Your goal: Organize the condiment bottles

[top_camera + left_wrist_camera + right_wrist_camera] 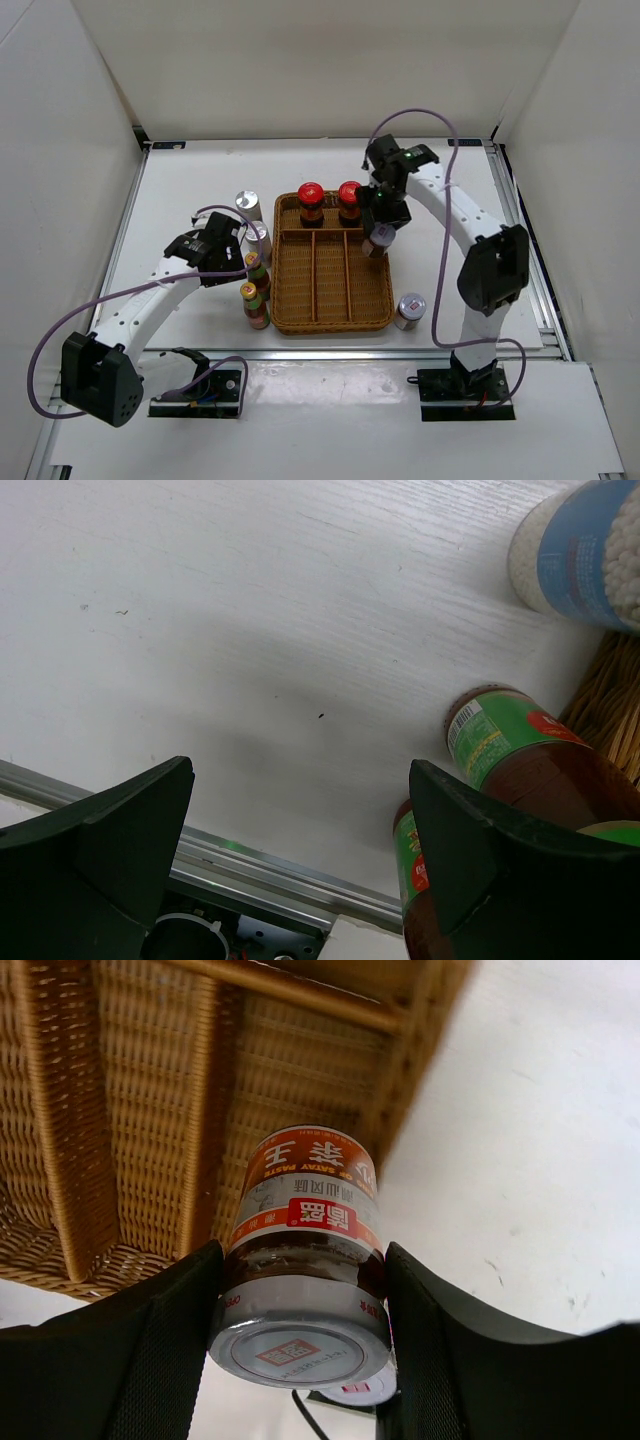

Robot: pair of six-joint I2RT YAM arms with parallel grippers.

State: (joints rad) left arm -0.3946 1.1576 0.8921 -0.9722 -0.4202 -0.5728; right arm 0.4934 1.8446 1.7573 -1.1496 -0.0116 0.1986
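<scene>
Currently the right gripper [300,1295] is clenched on a small grey-capped jar [305,1215] of dark paste with an orange-and-white label. Its black fingers [165,1350] press the shoulder just under the lid from both sides. The jar's long axis runs away from the wrist camera, with the red-marked lid toward the lens and the base toward the brown wicker tray [120,1110]. Seen from above, it hangs over the tray's right rim, beside the cross compartment where two dark red-capped bottles [311,200] stand upright. The label reads "SATAY PASTE" in white, upside down in the wrist view, with Chinese characters around it; the lid's mark is too small to read. A second grey-capped jar [410,310] stands on the white worktop [200,180] to the right of the tray.

The left gripper [300,780] is spread wide with nothing between its fingers, low over the worktop left of the tray. Just beside it stand two slim bottles [520,750] with green labels, one showing a barcode. Two silver-capped bottles [248,205] stand farther back.
</scene>
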